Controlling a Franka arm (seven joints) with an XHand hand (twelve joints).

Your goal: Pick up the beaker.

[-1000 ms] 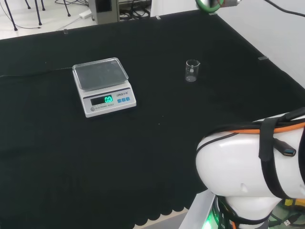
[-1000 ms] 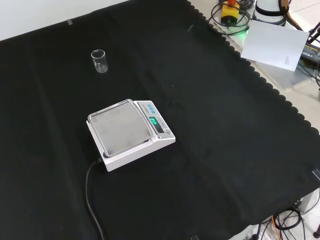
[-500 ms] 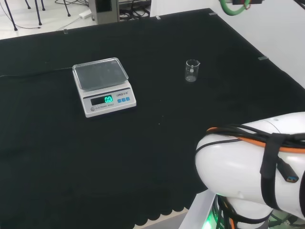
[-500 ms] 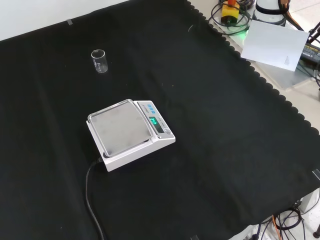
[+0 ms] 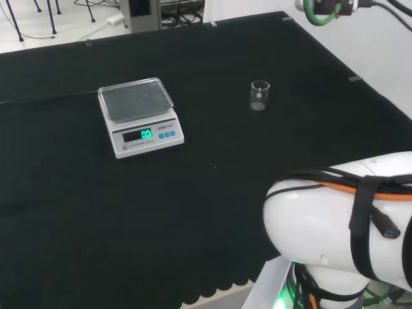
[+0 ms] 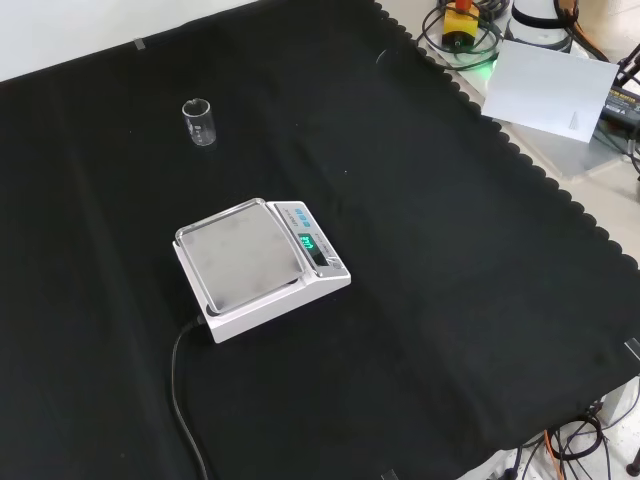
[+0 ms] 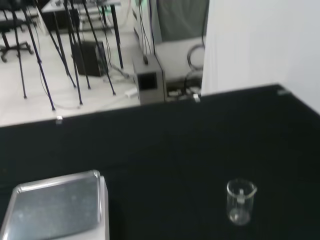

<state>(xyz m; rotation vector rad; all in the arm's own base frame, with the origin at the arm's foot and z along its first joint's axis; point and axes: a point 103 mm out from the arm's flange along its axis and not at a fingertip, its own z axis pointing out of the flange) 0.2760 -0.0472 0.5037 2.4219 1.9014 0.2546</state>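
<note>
Robot hand state can't be told, so it's judged the approach step: the empty beaker (image 5: 259,95), upright and well apart from the scale (image 5: 139,116), must be reached first.

The arm's nearest link (image 5: 341,225) is a big, rounded, glossy white shell in the head view; an orange cable (image 5: 347,185) and black cables run side by side over its top; a broad black strap (image 5: 362,212) wraps across the shell and pins them down; a black plug with a blue insert (image 5: 388,230) hangs at the strap's side; under the shell, at the base, a green light (image 5: 288,297) glows beside a tangle of black and orange wiring; a green ring (image 5: 320,11) circles a dark part at the upper edge.
</note>
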